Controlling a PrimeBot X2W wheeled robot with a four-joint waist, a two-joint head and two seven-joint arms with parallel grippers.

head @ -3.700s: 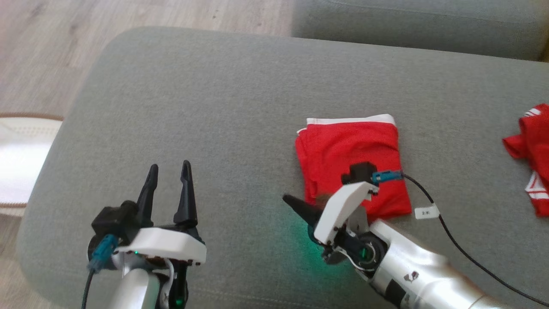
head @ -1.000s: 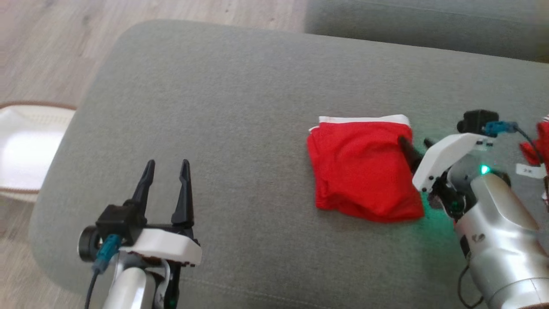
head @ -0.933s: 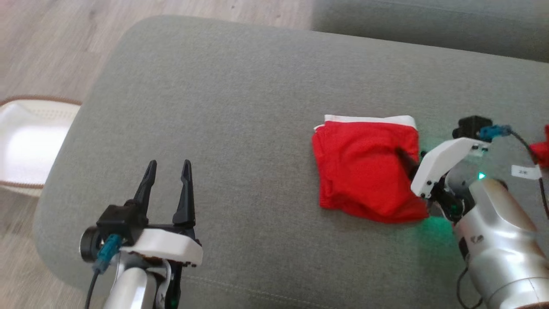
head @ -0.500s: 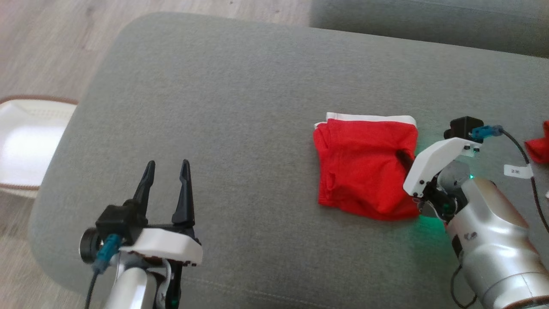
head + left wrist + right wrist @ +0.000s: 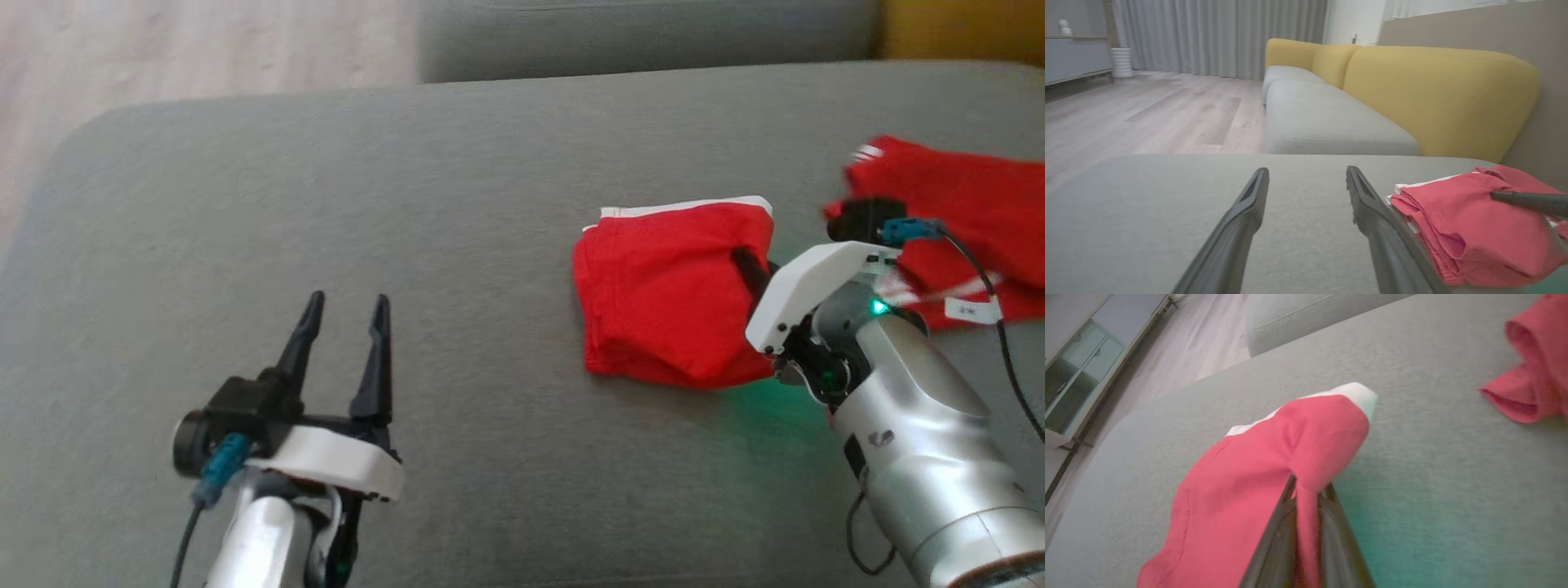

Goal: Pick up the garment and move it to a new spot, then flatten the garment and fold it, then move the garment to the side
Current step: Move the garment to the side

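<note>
Right claw: you have it clamped on an edge of the folded red garment.
Left claw: fingers apart, empty, above the cushion.

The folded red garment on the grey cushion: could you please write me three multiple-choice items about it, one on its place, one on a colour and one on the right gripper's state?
1. Where on the grey cushion does the folded red garment lie in the head view?
A. at its left end
B. right of centre, at the right gripper
C. hanging off its near edge

2. What colour is the band along the garment's far edge?
A. white
B. blue
C. yellow

3. How does the right gripper stand?
A. open above the cushion
B. shut on the garment's edge
C. shut on nothing

Answers:
1 B, the head view shows it right of centre beside that gripper.
2 A, a white strip lines the far edge.
3 B, the right wrist view shows cloth pinched between the closed fingers.
</note>
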